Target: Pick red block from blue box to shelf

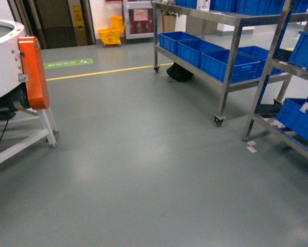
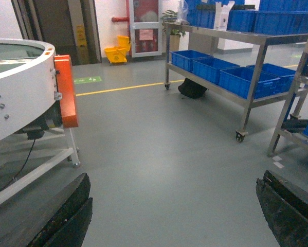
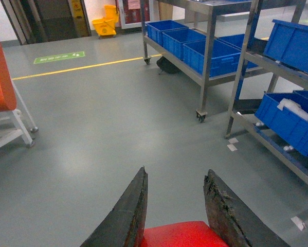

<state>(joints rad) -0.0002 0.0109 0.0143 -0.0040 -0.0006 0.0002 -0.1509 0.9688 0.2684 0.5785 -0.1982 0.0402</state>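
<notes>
Room: grey-green floor (image 1: 143, 170) of a workshop, crossed at twelve o'clock by a yellow painted line (image 1: 107, 71) with a green floor sign (image 1: 69, 63) beyond it.
Far wall: a yellow mop bucket (image 1: 110, 36) stood at twelve o'clock, next to a red-framed cabinet (image 1: 140, 20).
Shelf: the shelf (image 1: 231, 85), a shiny steel rack on castors, filled the one to two o'clock part of the head view; a second steel rack (image 1: 264, 77) stood just beside it at three o'clock.
Bins: dark blue crates (image 1: 205, 54) sat in a row on the shelf's lower tier; another blue crate (image 3: 287, 121) on the near rack held something white.
Under the shelf: a black bag (image 1: 179, 73) lay on the floor.
Left side: a white round machine (image 1: 2, 56) with an orange panel (image 1: 34, 72) stood at nine o'clock on a white frame.
Right gripper: the right gripper (image 3: 175, 206), seen from its wrist camera, was clenched on the red block (image 3: 182, 234), its two black fingers (image 3: 125, 216) pressed against either side of the block at six o'clock.
Red block: held above the floor, well apart from the shelf.
Left gripper: the left gripper (image 2: 171, 216) was released, its black fingers (image 2: 66, 216) spread wide to the bottom corners of its view with only floor between them.
Blue box: visible in every view.
</notes>
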